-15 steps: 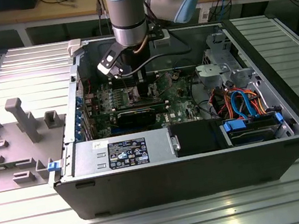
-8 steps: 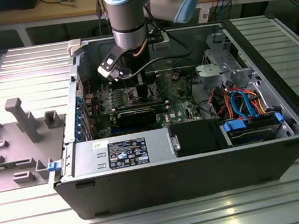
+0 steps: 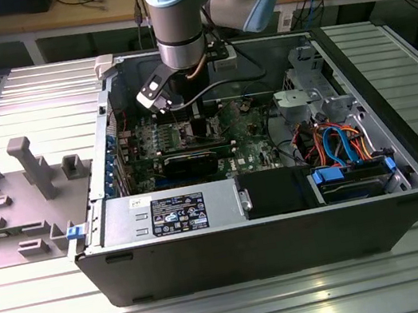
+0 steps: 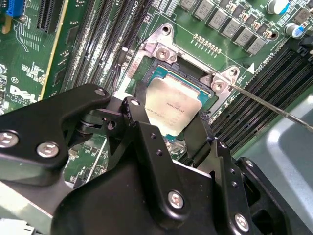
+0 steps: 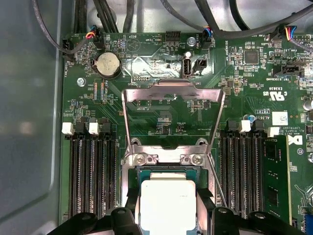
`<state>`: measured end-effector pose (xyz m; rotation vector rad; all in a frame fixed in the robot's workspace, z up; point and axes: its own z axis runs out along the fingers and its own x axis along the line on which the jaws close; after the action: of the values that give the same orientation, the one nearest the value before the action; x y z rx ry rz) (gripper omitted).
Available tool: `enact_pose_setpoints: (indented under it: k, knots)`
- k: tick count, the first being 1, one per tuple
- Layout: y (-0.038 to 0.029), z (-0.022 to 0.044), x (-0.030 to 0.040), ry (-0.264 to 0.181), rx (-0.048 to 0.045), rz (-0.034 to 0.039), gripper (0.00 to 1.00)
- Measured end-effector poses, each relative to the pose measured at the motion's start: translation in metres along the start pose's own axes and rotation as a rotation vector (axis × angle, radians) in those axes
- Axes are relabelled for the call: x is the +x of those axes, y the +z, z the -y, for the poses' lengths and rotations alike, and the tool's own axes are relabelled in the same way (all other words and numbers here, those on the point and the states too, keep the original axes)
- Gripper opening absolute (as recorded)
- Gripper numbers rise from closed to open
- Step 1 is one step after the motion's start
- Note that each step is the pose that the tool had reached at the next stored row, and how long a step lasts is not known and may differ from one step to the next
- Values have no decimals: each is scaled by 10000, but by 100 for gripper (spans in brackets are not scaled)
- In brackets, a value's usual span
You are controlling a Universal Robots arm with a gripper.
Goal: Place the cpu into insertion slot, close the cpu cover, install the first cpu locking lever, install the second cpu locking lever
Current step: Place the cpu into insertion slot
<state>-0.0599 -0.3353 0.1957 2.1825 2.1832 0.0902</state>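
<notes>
Jaws: the gripper (image 4: 168, 115) is part open around two opposite edges of the cpu (image 4: 172, 100).
Cpu: in or just above the insertion slot (image 5: 168, 157), hard to tell which; likely light, stiff, delicate underneath, best held by its edges.
Beyond: the cpu cover (image 5: 173, 93) stands swung open.

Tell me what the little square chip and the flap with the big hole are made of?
The chip has a metal-looking lid: plain silver-grey, matte, on a thin green board edge. The flap looks like thin stamped sheet metal, dull grey with a soft sheen and bent edges. Which metals, I cannot tell.
</notes>
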Motion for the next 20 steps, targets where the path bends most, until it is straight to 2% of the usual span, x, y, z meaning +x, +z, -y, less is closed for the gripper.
enact_pose_setpoints:
  k: [2, 3, 4, 6, 9, 10, 12, 14, 15, 16, 18, 19, 20]
  knots:
    - [6, -1, 3, 1, -7, -19, 55]
    - [6, -1, 2, 0, -9, -11, 55]
    - [5, -1, 1, 0, -6, -9, 61]
    - [1, 0, 0, 0, -2, -3, 61]
    - [-62, -5, 0, 0, 0, -2, 61]
    - [-103, -8, 1, 1, 6, -3, 61]
    - [-162, -13, 0, 2, 41, -1, 61]
    - [-193, -18, 1, 4, 133, -4, 61]
    - [-194, -19, 1, 4, 149, -3, 60]
    - [-194, -19, 1, 5, 150, -2, 53]
    - [-194, -19, 1, 5, 152, -2, 53]
    - [-194, -19, 1, 5, 152, -2, 41]
    - [-194, -19, 1, 4, 152, -2, 35]
